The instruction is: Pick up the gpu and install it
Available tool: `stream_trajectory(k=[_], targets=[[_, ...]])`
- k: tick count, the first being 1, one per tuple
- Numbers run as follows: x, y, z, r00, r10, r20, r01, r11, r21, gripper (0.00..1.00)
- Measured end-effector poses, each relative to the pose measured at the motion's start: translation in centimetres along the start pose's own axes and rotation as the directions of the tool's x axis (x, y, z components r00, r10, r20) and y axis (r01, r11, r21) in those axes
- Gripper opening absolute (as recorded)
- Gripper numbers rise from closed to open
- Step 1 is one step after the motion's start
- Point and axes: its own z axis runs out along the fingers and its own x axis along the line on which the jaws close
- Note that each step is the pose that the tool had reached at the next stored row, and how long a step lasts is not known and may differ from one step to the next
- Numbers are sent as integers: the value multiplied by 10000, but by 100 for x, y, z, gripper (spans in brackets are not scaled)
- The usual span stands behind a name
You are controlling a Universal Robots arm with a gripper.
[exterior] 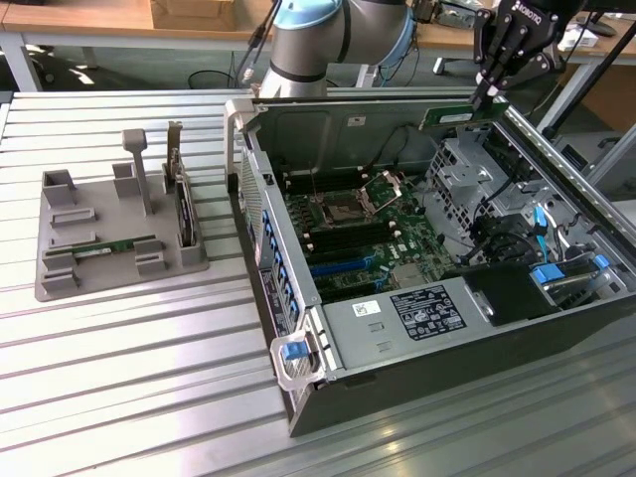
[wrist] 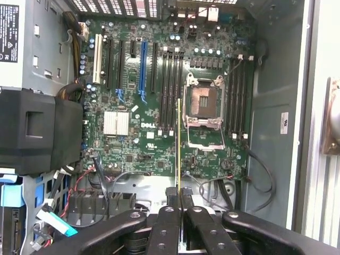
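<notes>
The gpu [exterior: 447,117] is a long thin green board stick. It hangs above the far rim of the open computer case [exterior: 397,328], held in my gripper [exterior: 489,96]. In the wrist view the gpu [wrist: 179,138] shows edge-on, running out from between the shut black fingers of my gripper [wrist: 179,195]. It hovers well above the motherboard [wrist: 133,127], lined up lengthwise with the long black slots [wrist: 167,87] beside the processor socket [wrist: 204,101].
A grey holder [exterior: 60,248] on the slatted table at the exterior view's left carries another green stick [exterior: 119,245] and a dark upright card [exterior: 183,214]. Inside the case are a black shroud [wrist: 37,127], loose cables [wrist: 260,170] and a drive cage [exterior: 472,164].
</notes>
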Motion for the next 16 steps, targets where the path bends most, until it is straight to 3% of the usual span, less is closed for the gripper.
stream_trajectory(k=[16], targets=[[15,-220,-10,10000,0,0,0,10000,0,12]])
